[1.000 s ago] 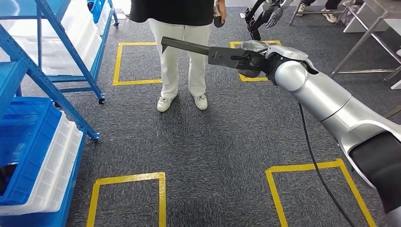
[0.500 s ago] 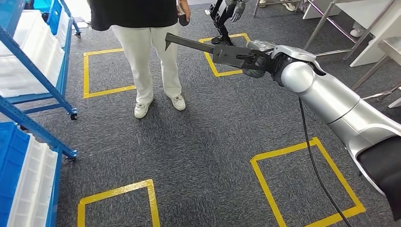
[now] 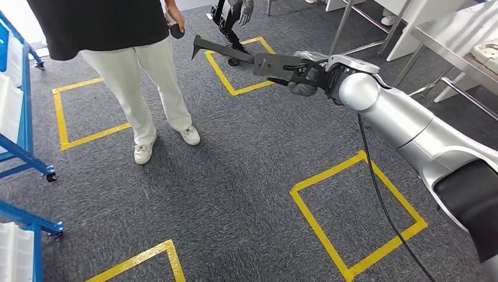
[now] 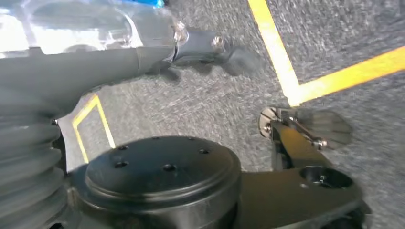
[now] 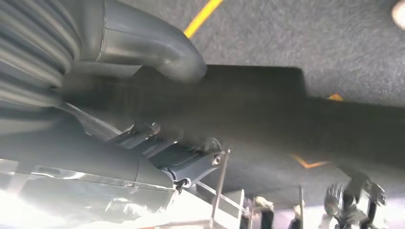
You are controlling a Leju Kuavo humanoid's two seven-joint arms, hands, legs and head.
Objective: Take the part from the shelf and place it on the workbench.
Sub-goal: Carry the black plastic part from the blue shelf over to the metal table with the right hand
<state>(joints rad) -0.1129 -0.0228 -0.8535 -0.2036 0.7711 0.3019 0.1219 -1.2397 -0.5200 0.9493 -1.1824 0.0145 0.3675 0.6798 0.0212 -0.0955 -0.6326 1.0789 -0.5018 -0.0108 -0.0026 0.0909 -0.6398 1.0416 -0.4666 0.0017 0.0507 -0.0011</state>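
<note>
The part (image 3: 235,54) is a long, flat dark bar with a hooked far end. My right hand (image 3: 308,76) grips its near end and holds it out level above the carpet, pointing toward the person. In the right wrist view the part (image 5: 296,124) lies dark across the palm, with the grey thumb (image 5: 157,47) curled over its edge. The steel workbench (image 3: 464,50) stands at the far right, with a pale object on top. My left hand (image 4: 95,62) hangs over the carpet, fingers stretched out, holding nothing.
A person (image 3: 117,35) in white trousers stands ahead on the left, close to the part's tip. Another robot (image 3: 232,17) stands beyond. The blue shelf frame (image 3: 23,150) is at the left edge. Yellow tape squares (image 3: 352,200) mark the grey carpet.
The camera has swung right: the shelf and its bins slid off to the left and the workbench came in at the right. My right hand still holds the part the same way.
</note>
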